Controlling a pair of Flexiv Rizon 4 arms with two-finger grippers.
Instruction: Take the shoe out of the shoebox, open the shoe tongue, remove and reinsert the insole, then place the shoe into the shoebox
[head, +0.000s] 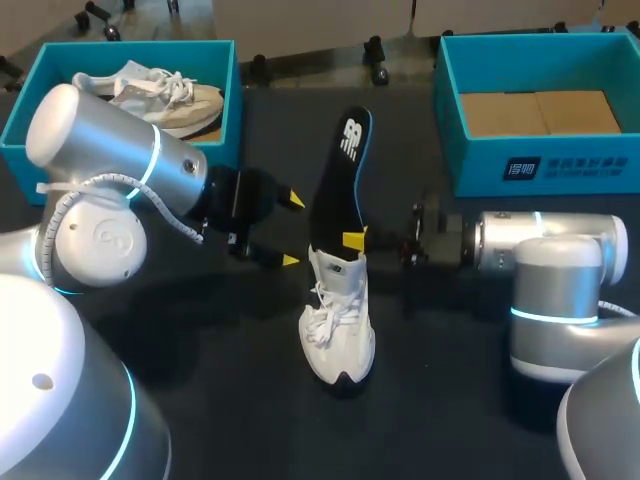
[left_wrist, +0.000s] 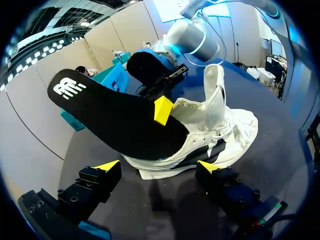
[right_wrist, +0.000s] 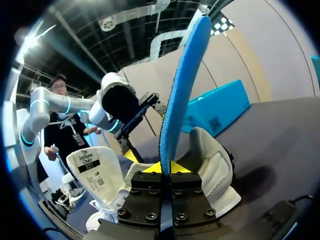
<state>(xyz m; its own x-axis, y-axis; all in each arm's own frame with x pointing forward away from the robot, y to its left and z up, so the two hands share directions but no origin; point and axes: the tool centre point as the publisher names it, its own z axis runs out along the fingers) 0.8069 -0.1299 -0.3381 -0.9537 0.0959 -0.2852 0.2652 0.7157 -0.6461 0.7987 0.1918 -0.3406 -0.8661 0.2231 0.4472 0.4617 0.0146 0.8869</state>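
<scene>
My right gripper (right_wrist: 165, 168) is clamped on the black insole (head: 340, 170), whose lower end sits inside the white sneaker (head: 338, 320) at its fingertips. Left gripper (head: 292, 230) spread wide, sneaker just ahead, no contact.

The left gripper (left_wrist: 157, 167) holds its fingers (left_wrist: 97, 180) spread before the shoe (left_wrist: 222, 132), whose jutting black insole (left_wrist: 112, 117) the right gripper (left_wrist: 162, 111) touches.

Room to pass lies over the dark table (head: 230, 400) nearside of the white shoe (head: 337, 330). The black insole (head: 340, 170), pinched by the right gripper (head: 355, 241), blocks its mouth. The left gripper (head: 292, 230), fingers apart, crowds the other side.
</scene>
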